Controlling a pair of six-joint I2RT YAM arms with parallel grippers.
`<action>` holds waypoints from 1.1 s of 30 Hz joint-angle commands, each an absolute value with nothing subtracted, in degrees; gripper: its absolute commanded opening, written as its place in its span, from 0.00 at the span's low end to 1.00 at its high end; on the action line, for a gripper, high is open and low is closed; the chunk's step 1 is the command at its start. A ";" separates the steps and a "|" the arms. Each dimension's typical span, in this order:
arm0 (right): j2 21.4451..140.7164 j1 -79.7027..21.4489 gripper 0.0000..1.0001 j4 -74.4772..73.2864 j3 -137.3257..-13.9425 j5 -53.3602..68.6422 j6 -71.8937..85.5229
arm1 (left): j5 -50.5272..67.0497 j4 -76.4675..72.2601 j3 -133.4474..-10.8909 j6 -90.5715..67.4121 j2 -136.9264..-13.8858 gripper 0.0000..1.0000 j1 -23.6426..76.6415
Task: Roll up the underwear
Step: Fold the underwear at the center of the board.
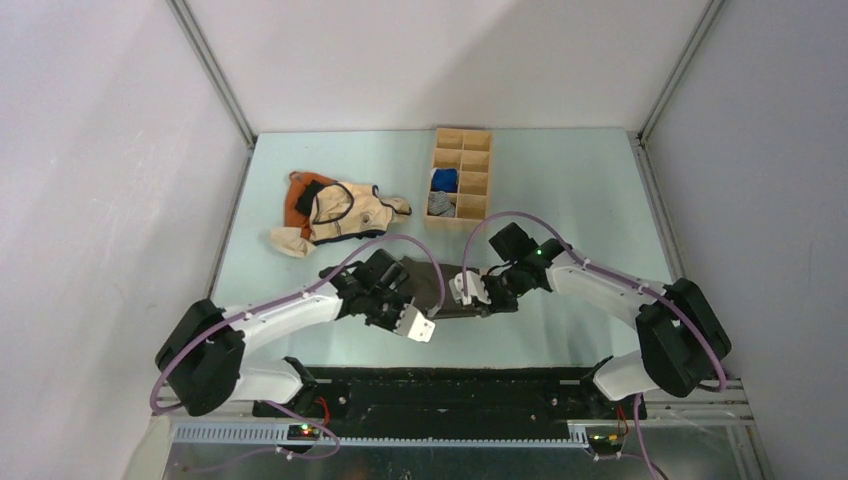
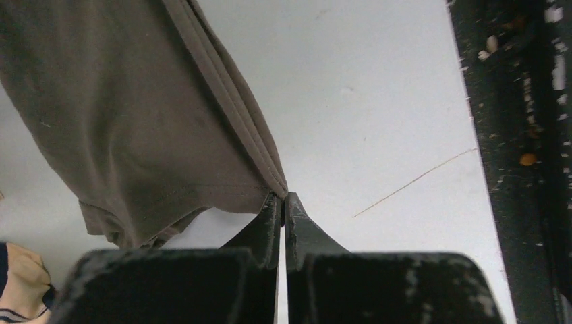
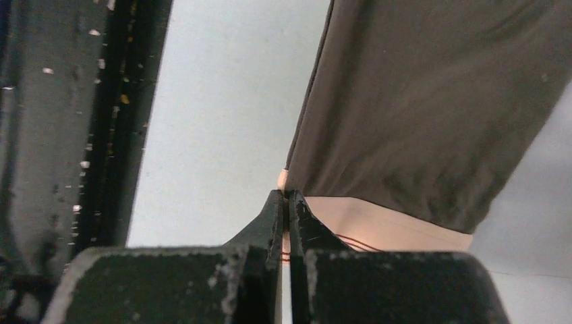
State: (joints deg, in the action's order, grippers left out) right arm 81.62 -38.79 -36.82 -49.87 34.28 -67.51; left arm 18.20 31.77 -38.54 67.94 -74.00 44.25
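Overhead, the pale bench [image 1: 580, 200] fills the view, with my 2 arms reaching in from its near edge. Underwear [image 2: 135, 121]: dark olive-brown fabric at the near middle of the bench, spanning the gap between my 2 end effectors. Cream-and-orange garment [image 1: 335, 212]: crumpled with black trim, at the far left and well apart from the underwear. Wooden divider box [image 1: 462, 135]: 2 columns of compartments, at the far middle.

Left end effector [image 2: 283, 199]: jaws pressed together, pinching a corner of the underwear where its stitched hem ends. Right end effector [image 3: 288, 196]: jaws likewise pressed together, gripping the opposite corner, just where the brown fabric meets the pale beige waistband [image 3: 378, 226]. From either wrist view I cannot tell whether the cloth rests on the bench or hangs just above it.

Blue roll [image 1: 444, 180] and grey roll [image 1: 440, 204]: each in its own compartment, the 2 nearest of the box's left column.
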 commanded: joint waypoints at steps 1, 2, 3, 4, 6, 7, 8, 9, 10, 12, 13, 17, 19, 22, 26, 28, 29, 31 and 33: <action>83.62 -37.54 0.00 -46.39 -52.30 39.43 -64.41 | 23.66 40.50 -42.70 66.51 -75.17 0.00 43.36; 83.97 -37.44 0.00 -46.71 -52.69 40.09 -64.00 | 24.22 41.81 -43.88 66.75 -75.64 0.00 43.17; 84.13 -37.29 0.00 -47.49 -52.84 40.41 -63.91 | 24.55 42.48 -44.61 66.86 -76.79 0.00 42.61; 84.53 -37.10 0.00 -47.96 -53.36 40.95 -63.81 | 25.12 44.02 -46.49 66.99 -77.37 0.00 42.31; 85.38 -36.00 0.00 -49.20 -54.47 42.06 -63.46 | 25.94 45.65 -49.08 66.60 -79.20 0.00 41.09; 86.25 -35.02 0.00 -50.14 -54.92 42.47 -63.37 | 26.28 46.68 -50.03 66.52 -80.53 0.00 40.22; 86.68 -34.52 0.00 -50.77 -55.81 43.16 -63.08 | 26.90 47.25 -52.32 66.53 -81.40 0.00 39.41; 87.50 -33.50 0.00 -51.09 -56.25 43.75 -62.97 | 27.20 48.62 -54.74 66.58 -83.28 0.00 39.09; 88.00 -32.50 0.00 -51.77 -57.26 44.02 -62.90 | 27.31 49.22 -55.93 66.39 -84.31 0.00 38.40; 89.51 -30.80 0.00 -52.80 -58.87 44.89 -62.72 | 27.70 50.60 -59.56 65.81 -87.16 0.00 37.46; 90.73 -30.26 0.00 -53.16 -60.18 45.52 -62.53 | 27.84 51.06 -61.80 65.50 -88.85 0.00 37.19; 94.93 -26.78 0.00 -56.10 -64.20 46.89 -62.53 | 26.88 51.63 -66.91 65.43 -93.13 0.00 35.47; 97.11 -25.10 0.00 -57.37 -66.42 47.60 -62.31 | 26.01 52.21 -69.27 65.73 -95.32 0.00 34.59; 100.14 -23.02 0.00 -59.75 -69.47 48.31 -62.10 | 24.81 53.20 -71.82 66.25 -98.07 0.00 33.21; 105.78 -21.23 0.00 -62.81 -74.21 49.67 -61.52 | 23.26 53.80 -75.45 66.81 -100.30 0.00 32.17; 108.31 -20.42 0.00 -64.80 -77.19 50.48 -61.25 | 22.61 54.28 -77.11 67.04 -101.55 0.00 31.93; 109.04 -20.18 0.00 -66.43 -79.20 50.64 -61.25 | 22.47 54.52 -77.75 67.39 -102.34 0.00 31.76; 110.52 -20.01 0.00 -68.66 -82.17 50.78 -61.64 | 22.34 56.08 -79.59 67.85 -103.08 0.00 31.51; 110.44 -20.22 0.00 -69.26 -83.41 50.61 -61.48 | 22.94 57.88 -81.11 68.19 -102.98 0.00 31.35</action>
